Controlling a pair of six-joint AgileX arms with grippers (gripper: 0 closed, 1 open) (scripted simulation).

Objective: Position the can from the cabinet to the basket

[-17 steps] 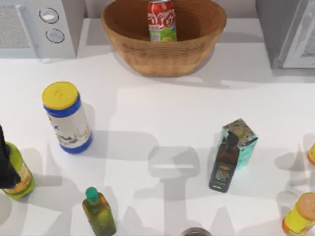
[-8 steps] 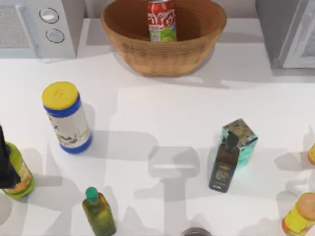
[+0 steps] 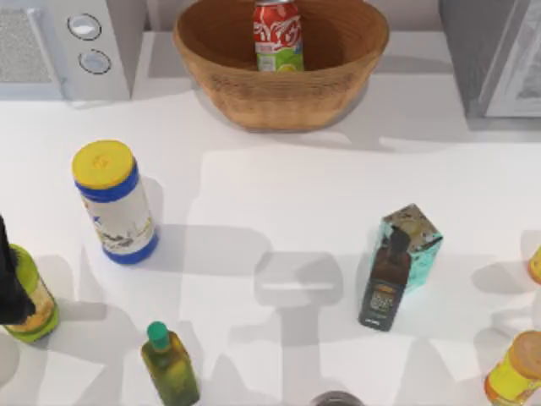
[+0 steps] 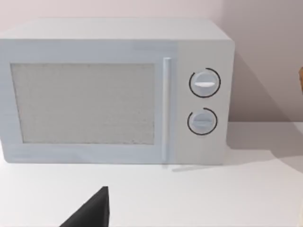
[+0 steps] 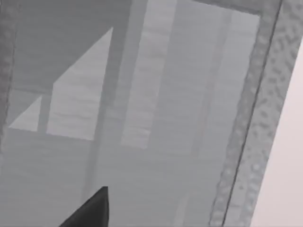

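The red can (image 3: 278,34) stands upright inside the wicker basket (image 3: 254,93) at the back middle of the table, with nothing holding it. At the back right is the grey cabinet (image 3: 494,59), and its door panel (image 5: 156,118) is close in front of the right wrist camera. My left gripper (image 3: 8,283) is a dark shape at the table's left edge, beside a yellow-green bottle (image 3: 35,300); it faces the microwave (image 4: 118,90). A dark tip of my right gripper (image 5: 92,210) shows against the cabinet.
A microwave (image 3: 68,46) sits at the back left. A white canister with a yellow lid (image 3: 117,203), a green bottle (image 3: 172,365), a dark bottle (image 3: 385,283) against a teal box (image 3: 418,241) and a yellow bottle (image 3: 516,368) stand across the front half.
Only the arm shadows near the table's right edge shift slightly. The can, the basket and the bottles have not moved.
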